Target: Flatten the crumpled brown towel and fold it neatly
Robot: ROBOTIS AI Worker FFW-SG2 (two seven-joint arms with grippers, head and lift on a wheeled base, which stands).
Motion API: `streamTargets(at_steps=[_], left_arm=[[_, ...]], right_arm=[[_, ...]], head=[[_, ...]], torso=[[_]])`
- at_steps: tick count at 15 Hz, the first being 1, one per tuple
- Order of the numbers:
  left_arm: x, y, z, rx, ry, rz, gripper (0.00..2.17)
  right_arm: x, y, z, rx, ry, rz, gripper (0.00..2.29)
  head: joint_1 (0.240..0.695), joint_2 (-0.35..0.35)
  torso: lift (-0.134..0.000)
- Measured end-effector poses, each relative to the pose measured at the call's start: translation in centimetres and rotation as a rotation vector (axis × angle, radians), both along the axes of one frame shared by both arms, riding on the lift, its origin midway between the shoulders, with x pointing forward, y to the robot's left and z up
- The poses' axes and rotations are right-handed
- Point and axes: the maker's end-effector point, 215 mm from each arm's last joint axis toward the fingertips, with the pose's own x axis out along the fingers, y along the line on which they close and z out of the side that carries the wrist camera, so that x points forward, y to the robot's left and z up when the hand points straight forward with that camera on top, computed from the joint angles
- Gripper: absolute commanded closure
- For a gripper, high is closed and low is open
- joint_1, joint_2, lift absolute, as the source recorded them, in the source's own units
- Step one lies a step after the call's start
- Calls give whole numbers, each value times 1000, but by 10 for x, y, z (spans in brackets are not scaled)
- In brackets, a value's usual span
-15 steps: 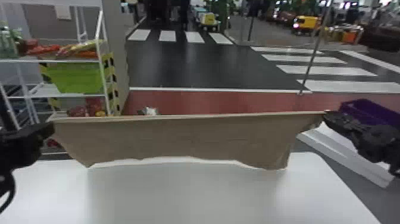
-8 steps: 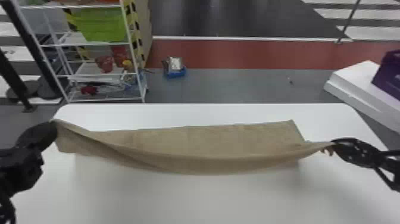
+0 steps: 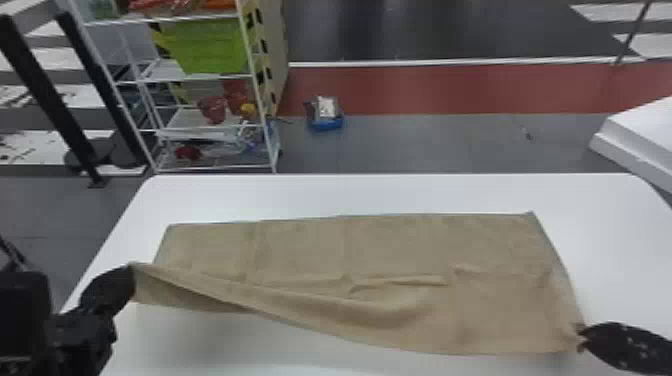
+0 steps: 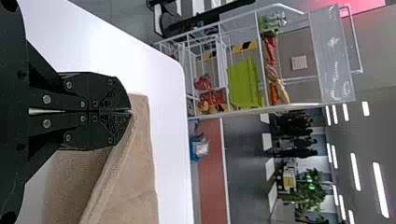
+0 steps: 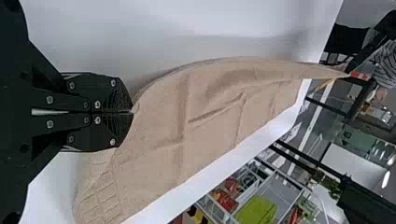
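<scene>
Your left hand (image 3: 131, 281) and right hand (image 3: 584, 336) each pinch a near corner of the brown towel (image 3: 395, 245), spread across the white worktop (image 3: 400, 194)

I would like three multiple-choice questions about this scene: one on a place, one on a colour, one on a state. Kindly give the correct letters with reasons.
1. Where does the far edge of the towel lie?
A) On the floor
B) On the table
C) On a chair

2. What colour is the large bin on the rack?
A) Green
B) Black
C) White

3. How is the left gripper?
A) Open, empty
B) Open above the towel
C) Shut on the towel

1: B, the head view shows that edge on the white top.
2: A, the bin is bright green.
3: C, the left wrist view shows it closed on the cloth.
</scene>
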Motion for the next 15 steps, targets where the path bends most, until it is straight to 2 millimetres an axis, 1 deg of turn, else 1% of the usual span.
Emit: streamTargets(at_steps=[1, 3, 4, 5, 6, 7, 8, 9, 10, 11, 12, 14, 15], left_arm=[[-5, 8, -9, 35, 33, 10, 1774], [-16, 23, -25, 75, 97, 24, 1774], [-20, 27, -29, 74, 117, 21, 1774], [-25, 32, -33, 68, 134, 15, 1679], [-29, 34, -34, 60, 146, -2, 1440], [-33, 34, -36, 47, 161, -29, 913], [-38, 34, -40, 32, 187, -54, 434], [-45, 36, -44, 22, 216, -66, 60], [-51, 37, -46, 14, 241, -77, -1], [-59, 41, -48, 6, 273, -77, -1], [-67, 44, -50, -3, 305, -71, -1], [-87, 53, -53, -7, 382, -51, -1], [-93, 56, -53, 0, 409, -44, -1]], right_arm=[[-4, 0, -4, -11, 11, 10, 1322], [-8, -2, -6, -24, 20, 18, 1322], [-7, -5, -5, -27, 18, 14, 1322], [-7, -8, -4, -31, 15, 11, 1322], [-9, -9, -3, -35, 18, 14, 1322], [-12, -9, -4, -40, 27, 25, 1322], [-15, -9, -5, -43, 34, 31, 1318], [-17, -9, -6, -45, 38, 34, 1271], [-18, -9, -7, -46, 44, 40, 812], [-22, -7, -8, -50, 57, 57, 262], [-27, -5, -9, -53, 73, 74, 29], [-35, -5, -10, -63, 102, 97, -1], [-37, -7, -10, -66, 109, 99, 2]], head=[[695, 129], [695, 149], [695, 154], [695, 161], [695, 164], [695, 166], [695, 167], [695, 170], [695, 175], [695, 181], [695, 205], [695, 228], [695, 235]], torso=[[-124], [-124], [-124], [-124], [-124], [-124], [-124], [-124], [-124], [-124], [-124], [-124], [-124]])
